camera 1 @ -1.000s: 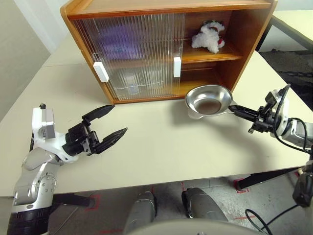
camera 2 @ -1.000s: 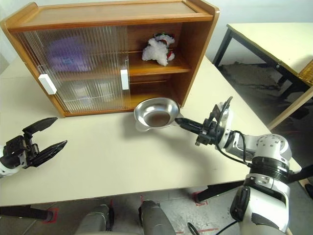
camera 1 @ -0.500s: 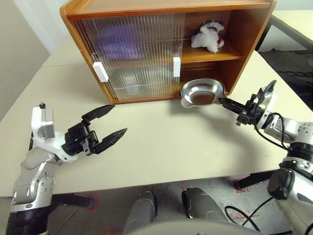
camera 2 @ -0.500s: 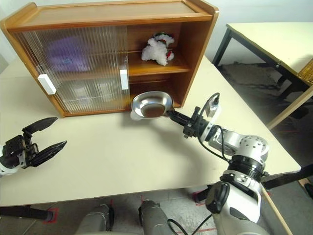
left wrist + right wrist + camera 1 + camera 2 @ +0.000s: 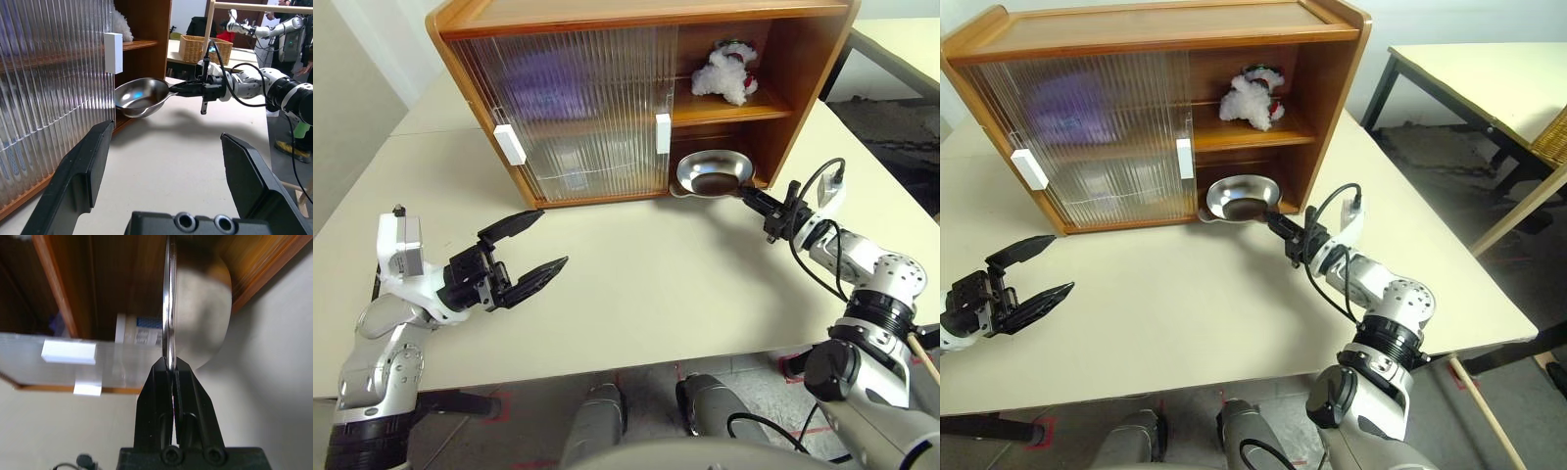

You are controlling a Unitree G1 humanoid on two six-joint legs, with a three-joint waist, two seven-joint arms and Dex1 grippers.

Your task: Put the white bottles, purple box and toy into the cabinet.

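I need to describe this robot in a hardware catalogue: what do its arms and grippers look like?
Both arms are silver-grey metal with white shell segments and black joints. The left gripper has two black, tapered, pointed fingers on a black base behind a white boxy wrist module. The right gripper has slim black fingers, and loose black cables loop around its white wrist.

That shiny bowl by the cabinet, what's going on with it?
The robot's right end effector is pinching the rim of the steel bowl and holding it at the open lower shelf of the wooden cabinet. The plush toy sits on the upper shelf. The left end effector hovers open over the table, holding nothing.
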